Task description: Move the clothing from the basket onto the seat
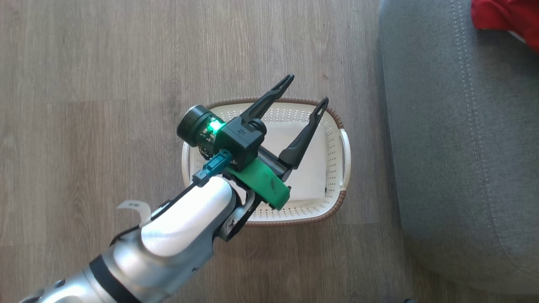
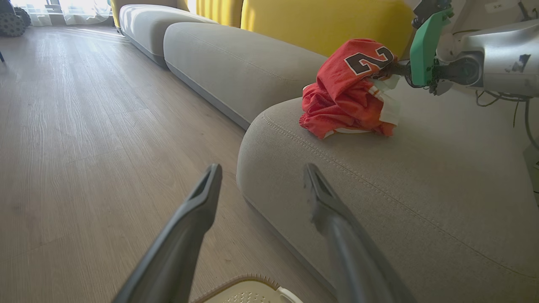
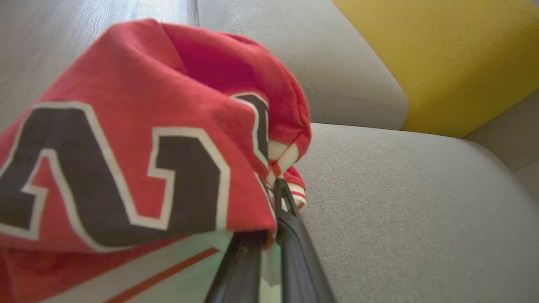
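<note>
Right gripper, jaws pinched on a red jersey, should settle it flat on the sofa cushion before releasing (left gripper, jaws wide, hovers over the basket).

jersey: red, white trim, black numerals edged in white; upper right of the left wrist view
basket: white walls dotted with holes, brown woven-look rim, plain white bottom; centre of the head view
seat: grey fabric, line of pale stitching; right of the head view
floor: grey-brown wood-grain planks
back cushion: yellow; upper right of the right wrist view
left gripper: black, green bracket, green light
forearm: white and silver, black band
</note>
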